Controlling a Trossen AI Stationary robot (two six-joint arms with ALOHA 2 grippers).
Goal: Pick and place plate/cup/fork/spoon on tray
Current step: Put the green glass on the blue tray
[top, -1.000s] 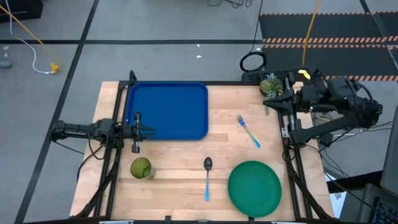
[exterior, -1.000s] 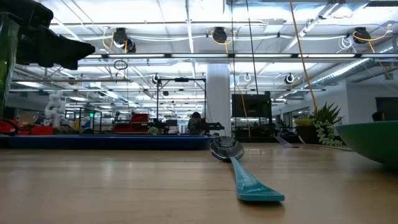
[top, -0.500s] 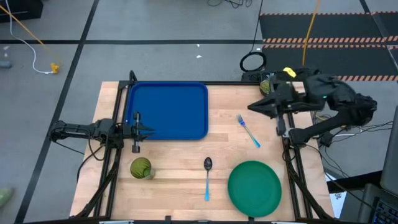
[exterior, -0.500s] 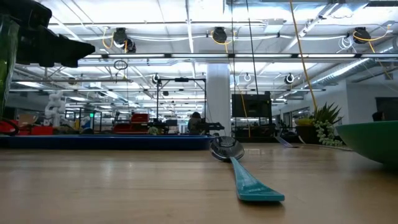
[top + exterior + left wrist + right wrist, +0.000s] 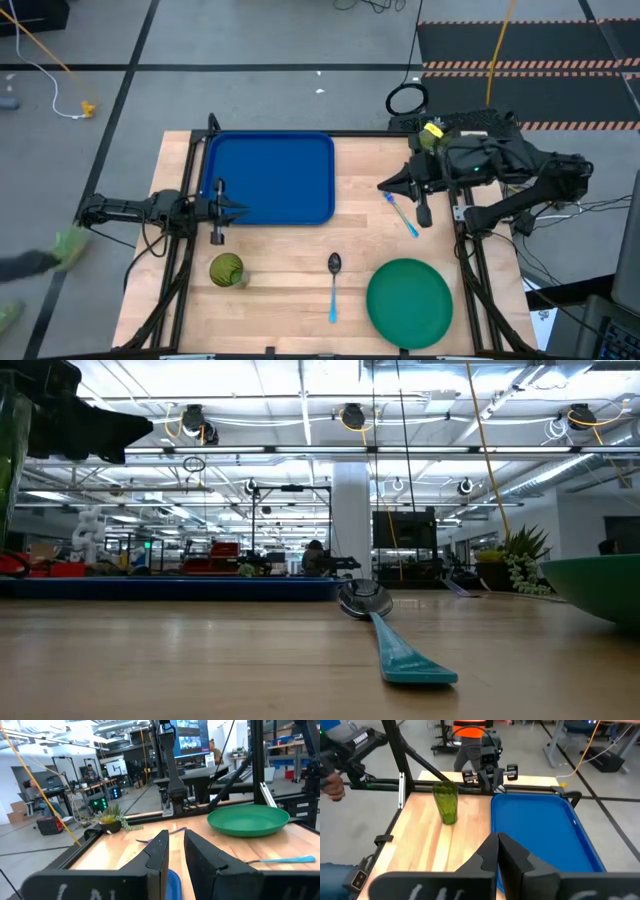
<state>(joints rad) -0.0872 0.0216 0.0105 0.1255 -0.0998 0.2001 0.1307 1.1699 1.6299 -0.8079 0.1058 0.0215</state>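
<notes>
Right arm over the fork, nothing on the tray yet

The right gripper (image 5: pixel 385 185), fingers together, hangs above the fork (image 5: pixel 400 211); unless they part, it could knock it aside. It has swung in from the far-right corner. The left gripper (image 5: pixel 240 209), slightly apart, waits at the tray (image 5: pixel 270 175).

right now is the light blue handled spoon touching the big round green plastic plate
Apart. The high view shows bare wooden table between the light blue handled spoon and the big round green plastic plate.
</notes>
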